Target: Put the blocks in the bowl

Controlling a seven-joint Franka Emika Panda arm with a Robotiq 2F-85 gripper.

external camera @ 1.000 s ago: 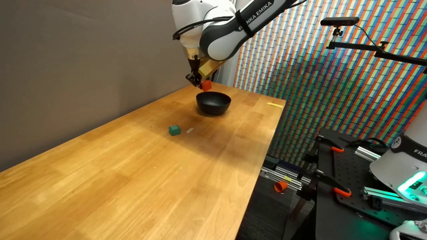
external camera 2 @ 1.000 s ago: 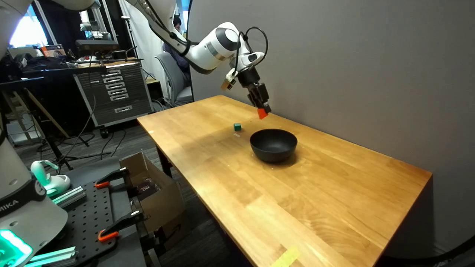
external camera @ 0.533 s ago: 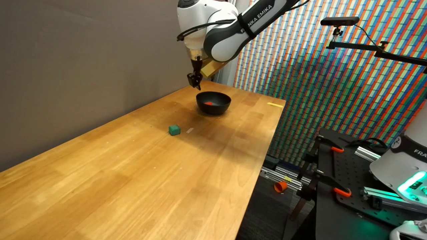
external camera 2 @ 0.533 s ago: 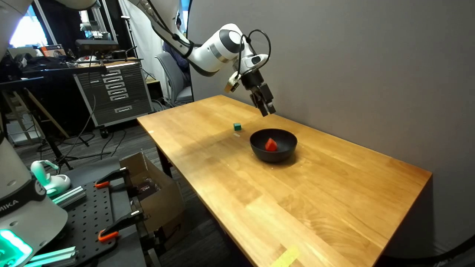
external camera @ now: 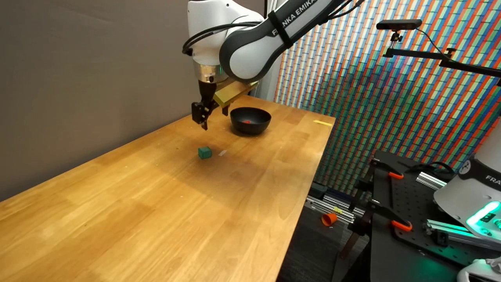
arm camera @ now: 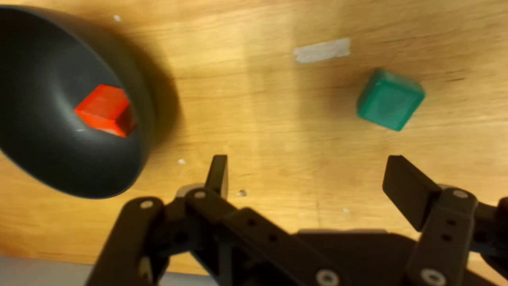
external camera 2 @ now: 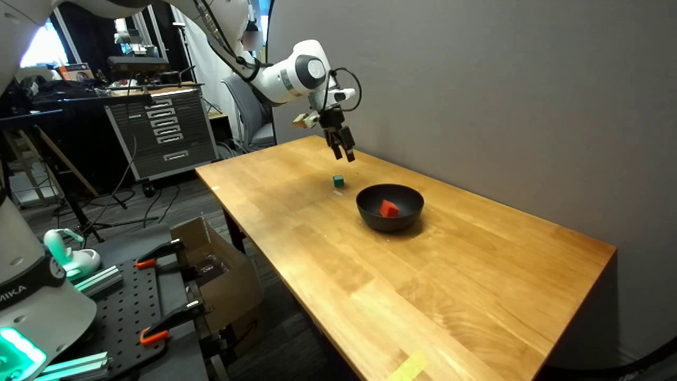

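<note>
The red-orange block (external camera 2: 389, 209) rests inside the black bowl (external camera 2: 389, 225), against its inner wall in the wrist view. On the wooden table, apart from the bowl, sits the green block (external camera: 204, 152); in the wrist view the green block (arm camera: 391, 99) appears at upper right, beyond the right-hand fingertip. My gripper (arm camera: 311, 174) is open, its two fingers wide apart with only table seen between them. Both exterior views show the gripper (external camera 2: 344, 157) raised above the table, beside the bowl and a little on the wall side of the green block.
A grey wall (external camera 2: 476, 106) runs along the table's (external camera 2: 449, 296) long side, close to the gripper. A pale strip of tape (arm camera: 322, 51) is stuck near the green block. Yellow tape (external camera: 322, 123) marks the table's edge.
The red-orange block, earlier held above the bowl, was let go and dropped into it. The gripper has opened and moved away from the bowl toward the green block's side.
</note>
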